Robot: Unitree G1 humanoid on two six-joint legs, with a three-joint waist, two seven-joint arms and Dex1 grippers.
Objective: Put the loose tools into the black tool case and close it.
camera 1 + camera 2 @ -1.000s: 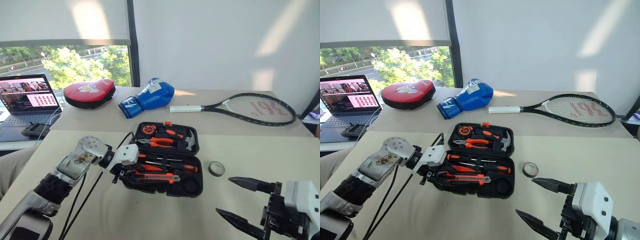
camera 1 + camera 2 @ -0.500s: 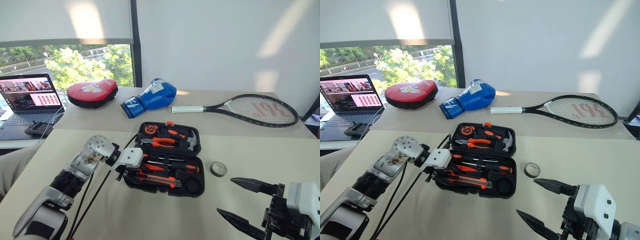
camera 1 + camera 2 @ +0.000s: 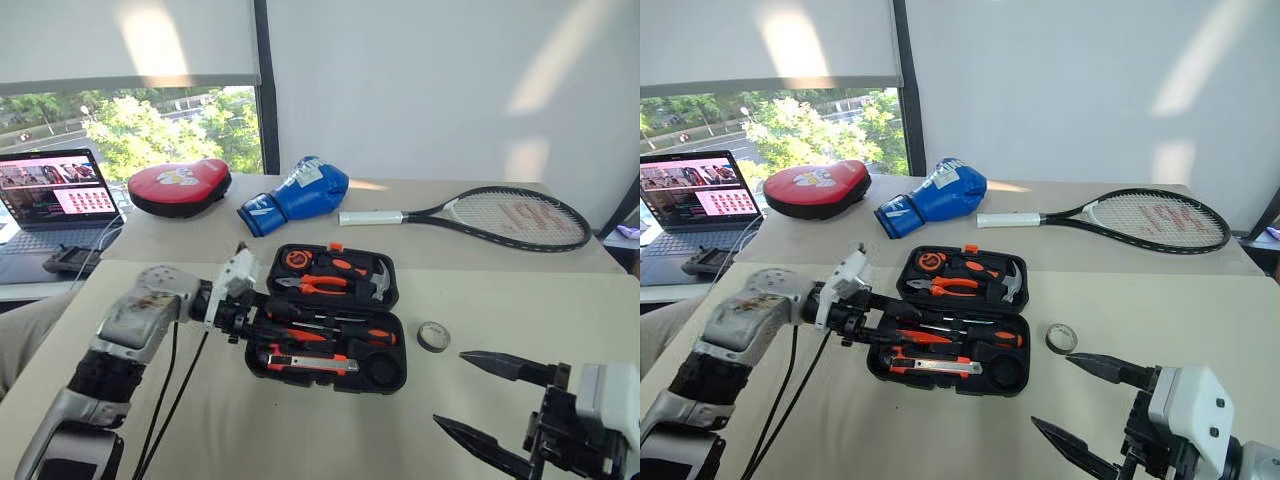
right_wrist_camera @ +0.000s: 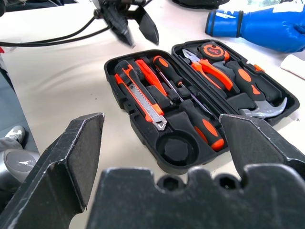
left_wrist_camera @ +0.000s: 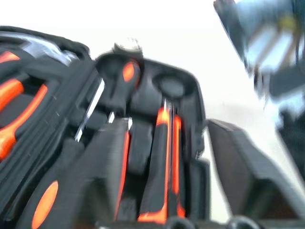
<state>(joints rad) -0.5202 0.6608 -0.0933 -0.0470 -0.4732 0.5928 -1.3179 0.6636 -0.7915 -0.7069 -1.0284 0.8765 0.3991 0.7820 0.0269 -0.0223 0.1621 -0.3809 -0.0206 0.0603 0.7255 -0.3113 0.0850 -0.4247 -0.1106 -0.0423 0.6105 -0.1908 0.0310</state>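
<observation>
Hovering over the near-left corner of the case (image 3: 330, 318), the left gripper (image 4: 133, 24) has its fingers (image 4: 148, 27) parted a bit with nothing between them. Right gripper (image 3: 478, 410) sits low at the near right, jaws spread wide and empty too. Case is lying open mid-table with the screwdrivers (image 4: 167, 81) and knife (image 4: 140, 95) already in their slots. Tape roll (image 3: 433, 337) is on the table just right of it.
</observation>
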